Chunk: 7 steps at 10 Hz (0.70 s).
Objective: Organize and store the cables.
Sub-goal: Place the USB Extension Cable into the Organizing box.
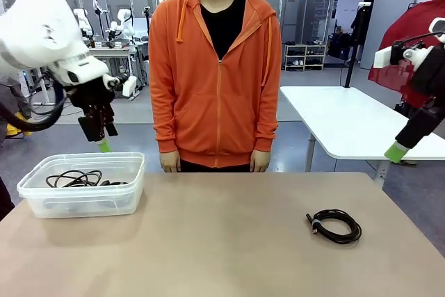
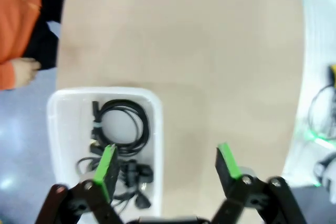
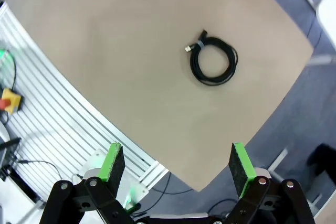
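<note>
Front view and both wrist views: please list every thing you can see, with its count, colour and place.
coiled cable: one, black, lying alone on the table's right part, tied near its plug.
cables in the bin: several, black, exact count unclear, tangled together.
bin: one, clear plastic, on the table's left part.
table: one, beige.
person: one, orange hoodie, standing at the far side, hands down.
left gripper: open, empty, above the bin.
right gripper: open, empty, high above the table's right edge.

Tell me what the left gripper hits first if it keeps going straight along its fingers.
Probably the clear bin with the coiled cables, or the table just beside it. The open left gripper straddles the bin's edge; depth is unclear.
</note>
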Available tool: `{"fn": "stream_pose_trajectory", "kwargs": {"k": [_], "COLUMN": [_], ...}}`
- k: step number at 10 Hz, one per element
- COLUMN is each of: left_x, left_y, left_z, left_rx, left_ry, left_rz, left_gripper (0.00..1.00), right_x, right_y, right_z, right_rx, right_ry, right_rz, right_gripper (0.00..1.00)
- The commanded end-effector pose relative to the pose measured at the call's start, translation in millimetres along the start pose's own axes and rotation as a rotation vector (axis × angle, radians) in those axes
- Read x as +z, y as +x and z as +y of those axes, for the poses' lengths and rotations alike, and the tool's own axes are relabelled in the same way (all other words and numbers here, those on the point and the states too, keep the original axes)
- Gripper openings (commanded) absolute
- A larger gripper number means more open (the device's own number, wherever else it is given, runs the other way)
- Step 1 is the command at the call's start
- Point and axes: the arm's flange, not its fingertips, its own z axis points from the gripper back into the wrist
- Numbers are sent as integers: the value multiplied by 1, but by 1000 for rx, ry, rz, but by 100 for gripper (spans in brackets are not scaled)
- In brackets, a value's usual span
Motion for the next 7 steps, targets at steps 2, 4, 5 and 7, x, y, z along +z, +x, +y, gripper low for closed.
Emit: {"fn": "stream_pose_trajectory", "kwargs": {"k": [2,4,5,7], "left_x": [23,36,39,46], "left_y": [6,22,26,23], "left_z": [-87,-138,-153,-176], "left_rx": [43,170,223,345], "left_ry": [114,165,194,299], "left_rz": [-43,31,42,41], "left_gripper": [93,93,93,93], "right_x": [-34,-72,-89,-121], "right_y": [18,21,20,14], "right_z": [-8,-17,-25,-33], "right_rx": [-157,-311,-391,-489], "right_ry": [-39,-79,-64,-105], "right_rz": [24,-19,-22,1], "right_gripper": [100,100,100,100]}}
